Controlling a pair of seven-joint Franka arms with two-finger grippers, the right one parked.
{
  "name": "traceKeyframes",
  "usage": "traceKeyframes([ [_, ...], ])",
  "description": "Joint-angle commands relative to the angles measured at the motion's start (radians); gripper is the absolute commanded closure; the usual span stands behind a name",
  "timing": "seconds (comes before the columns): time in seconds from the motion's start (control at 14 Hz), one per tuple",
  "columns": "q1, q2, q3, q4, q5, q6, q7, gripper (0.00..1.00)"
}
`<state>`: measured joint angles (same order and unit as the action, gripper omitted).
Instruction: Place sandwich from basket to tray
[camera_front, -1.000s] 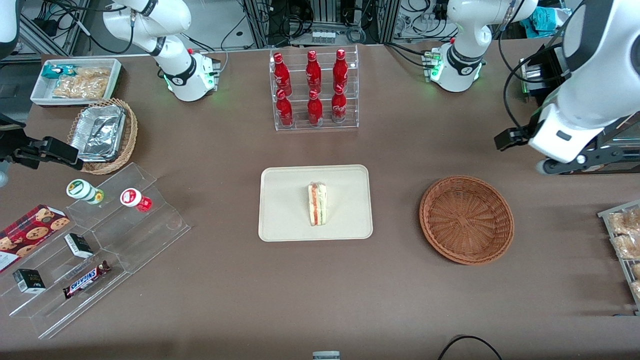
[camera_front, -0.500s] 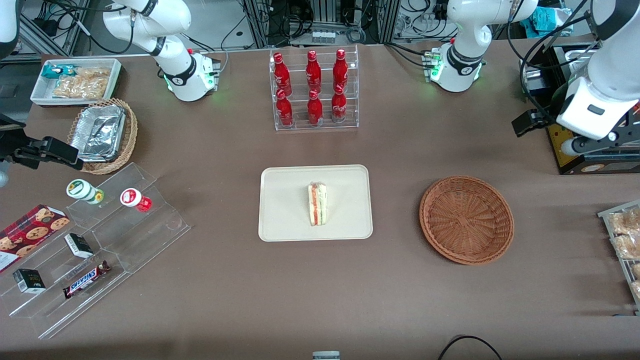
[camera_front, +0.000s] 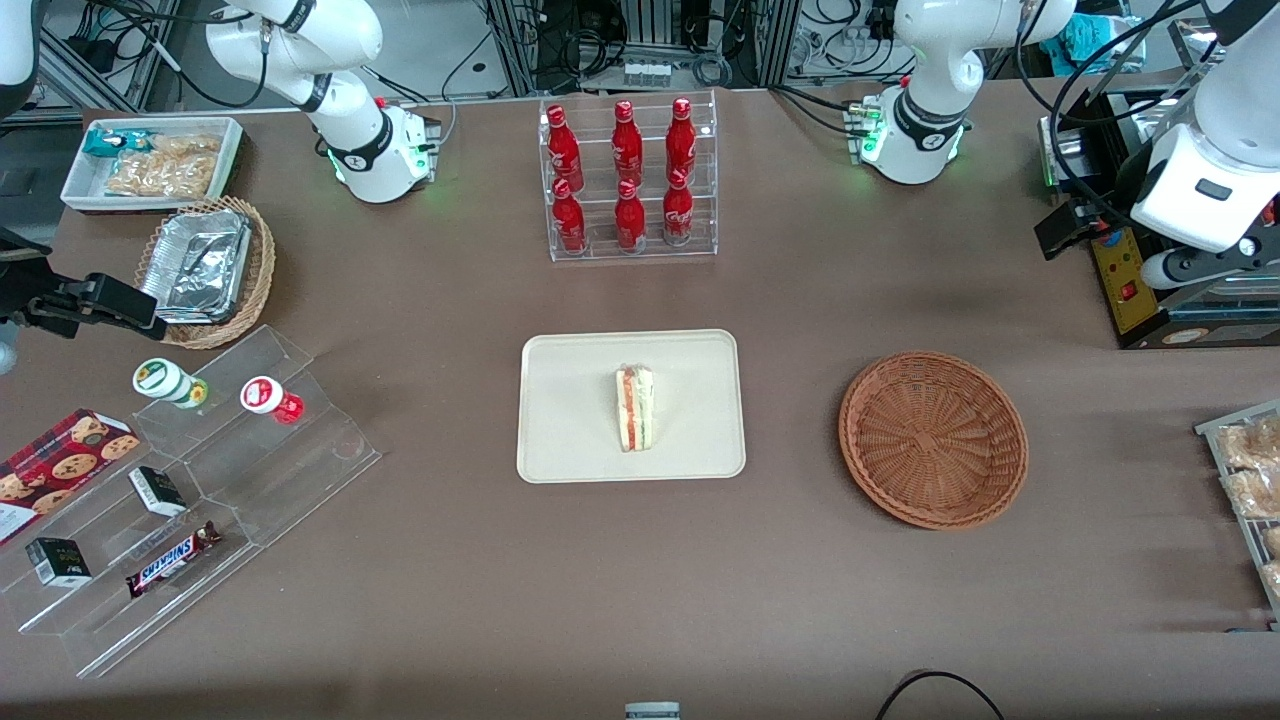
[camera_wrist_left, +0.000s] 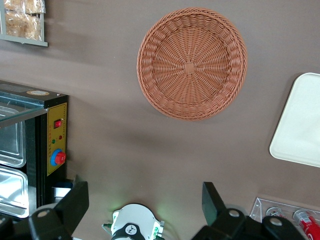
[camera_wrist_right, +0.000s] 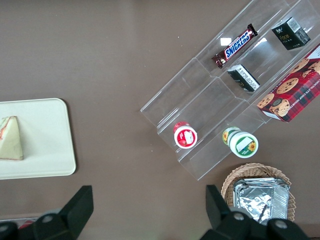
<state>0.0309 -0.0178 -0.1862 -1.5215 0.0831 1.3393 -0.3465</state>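
One sandwich (camera_front: 635, 407) on tray (camera_front: 570, 410), end effector (camera_wrist_left: 145, 202) apparently open

Open desk (camera_front: 800, 330) between tray (camera_front: 570, 440) and basket (camera_front: 932, 438); basket hollow bare. Sandwich (camera_front: 635, 407) upright mid-tray, unobstructed above. Bottle rack (camera_front: 628, 180) farther from front camera than tray. Black control box (camera_wrist_left: 50, 145) near end effector (camera_wrist_left: 145, 207), fingers spread, raised at working arm's end.
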Motion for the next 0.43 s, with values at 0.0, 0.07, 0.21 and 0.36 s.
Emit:
traceKeyframes([
  [0.0,-0.005,-0.014,0.004,-0.008,-0.008,-0.002,0.012,0.00],
  [0.07,-0.005,-0.013,0.002,-0.008,-0.008,-0.005,0.014,0.00],
  [0.21,-0.006,-0.011,0.002,0.001,-0.008,-0.012,0.014,0.00],
  [0.36,-0.006,-0.011,0.004,0.001,-0.009,-0.012,0.014,0.00],
])
